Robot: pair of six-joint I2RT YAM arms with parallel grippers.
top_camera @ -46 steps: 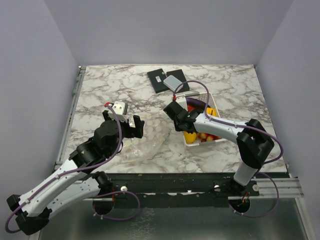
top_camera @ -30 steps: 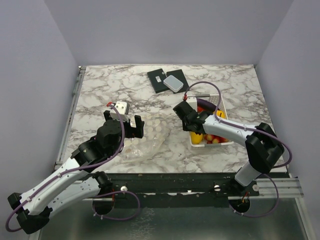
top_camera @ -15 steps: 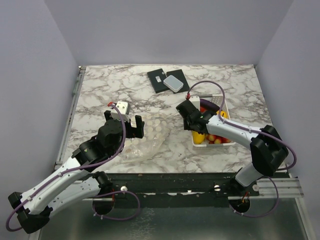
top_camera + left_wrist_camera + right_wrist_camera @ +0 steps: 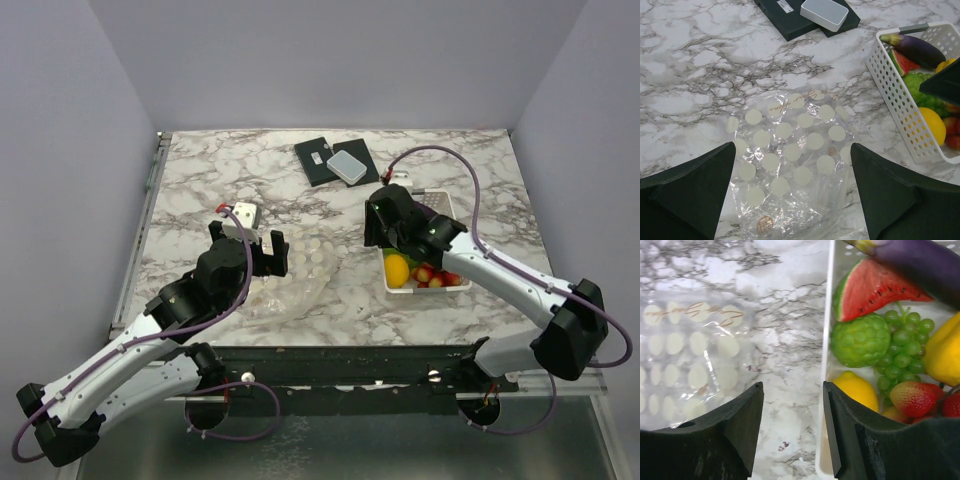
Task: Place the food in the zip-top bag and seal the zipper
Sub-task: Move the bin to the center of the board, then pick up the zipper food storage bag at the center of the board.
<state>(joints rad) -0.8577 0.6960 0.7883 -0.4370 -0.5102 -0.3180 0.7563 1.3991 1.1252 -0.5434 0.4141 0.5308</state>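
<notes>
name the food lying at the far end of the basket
The eggplant: the only purple piece, lying across the far end of the basket, beyond the watermelon slice; the lemon sits toward the near end.

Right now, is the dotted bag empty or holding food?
Empty: the zip-top bag lies flat on the table, nothing inside; the food sits in the white basket.

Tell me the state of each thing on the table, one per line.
bag: flat on the table, empty.
food: in the basket.
basket: upright, beside the bag.
left gripper: open, empty, over the bag.
right gripper: open, empty, at the basket's edge.
</notes>
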